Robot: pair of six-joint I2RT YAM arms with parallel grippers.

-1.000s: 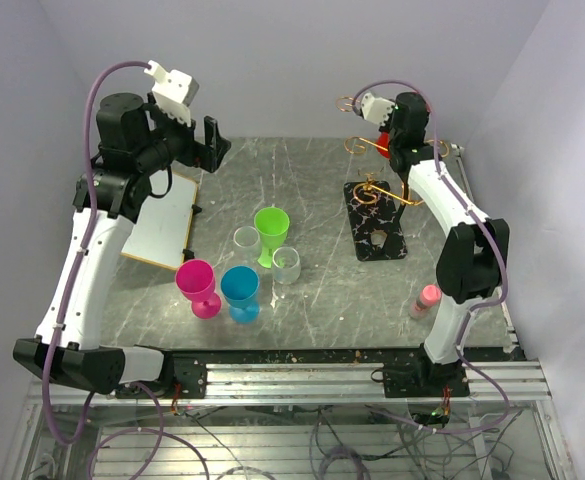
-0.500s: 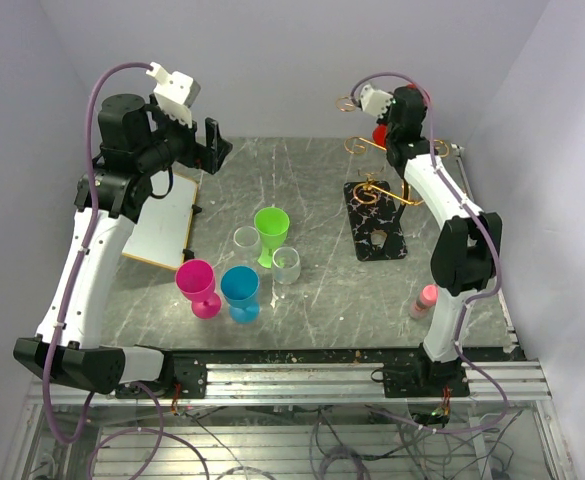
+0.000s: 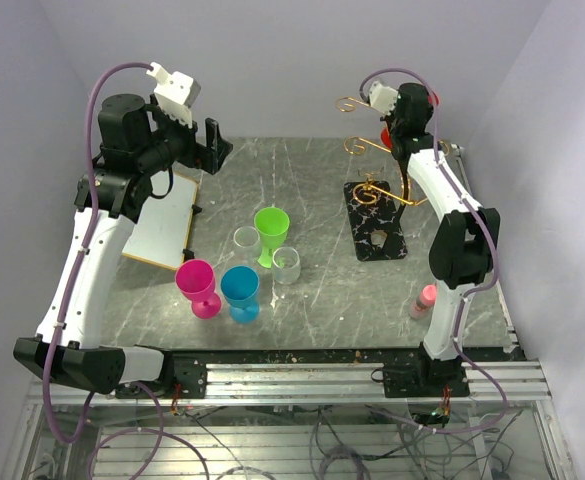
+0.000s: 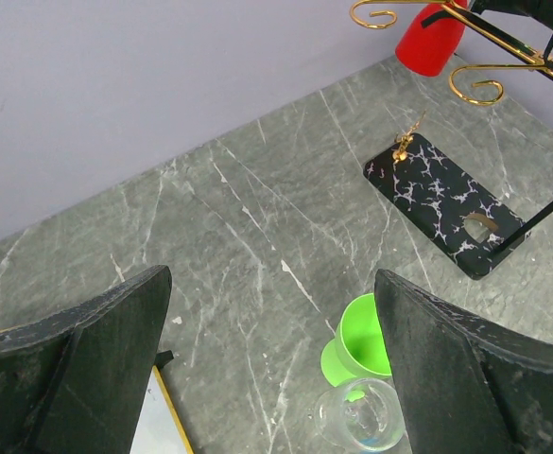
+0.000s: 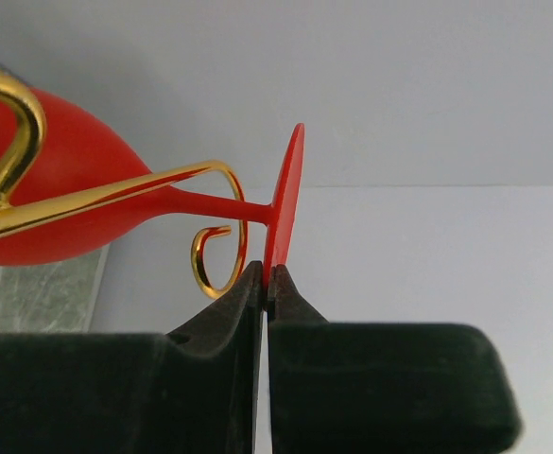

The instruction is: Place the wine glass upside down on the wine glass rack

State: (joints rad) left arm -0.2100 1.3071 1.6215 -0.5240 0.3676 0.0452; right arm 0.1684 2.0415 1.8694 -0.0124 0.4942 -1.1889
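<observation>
The right gripper [image 5: 267, 276] has its jaws clamped together on the lower edge of the wine glass [image 5: 77, 159] foot. That foot is a thin red disc seen edge-on, standing straight up from the jaw tips. From the foot the stem runs left to the bowl. A gold arm of the wine glass rack [image 5: 144, 181] lies along the stem and ends in a curl just beside the foot (whether wire and stem actually touch cannot be told). The bowl is cut off by the left edge of this view, and the jaw pads are dark and blurred.

From the left wrist, the bowl hangs tilted with its mouth lowest, under a gold branch and high above the rack's black marbled base. Stem and foot run off the top of that frame. In the top view the right arm covers nearly all of the glass, leaving only small red patches beside the wrist.

The left gripper [image 4: 271, 284] hovers high over the worktop [image 4: 257, 208] with its jaws wide apart, and grey stone, a green cup and a clear glass show between them.
</observation>
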